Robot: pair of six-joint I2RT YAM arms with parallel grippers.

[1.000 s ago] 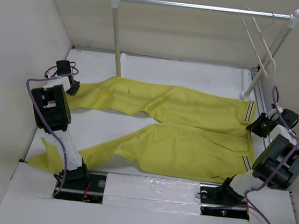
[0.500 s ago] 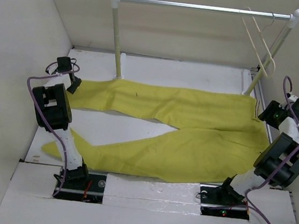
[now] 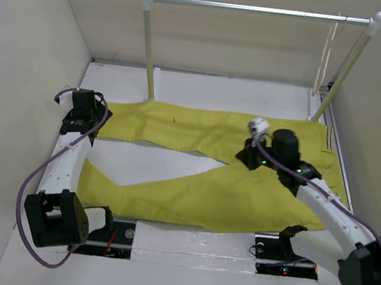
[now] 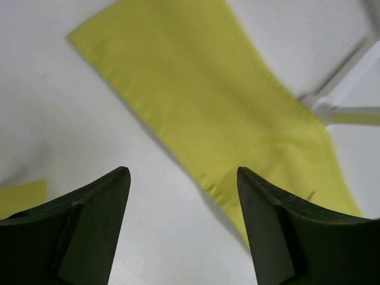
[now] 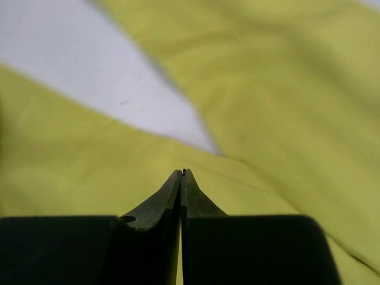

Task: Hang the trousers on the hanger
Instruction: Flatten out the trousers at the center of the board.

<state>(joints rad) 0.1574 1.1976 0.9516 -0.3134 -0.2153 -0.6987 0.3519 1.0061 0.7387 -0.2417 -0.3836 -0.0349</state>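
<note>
left claw (image 4: 183,171) released, jaws apart, near a leg hem at left of the table (image 3: 141,156) | trousers (image 3: 198,133) flat on table, legs splayed left, waistband right | right claw (image 5: 182,173) clenched on nothing, over the crotch | hanger (image 3: 326,58) hangs on rail (image 3: 261,9), far right

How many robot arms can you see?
2. The left arm lies along the left side of the table, its end by a leg of the trousers. The right arm stretches over the trousers' middle. None seem hidden.
</note>
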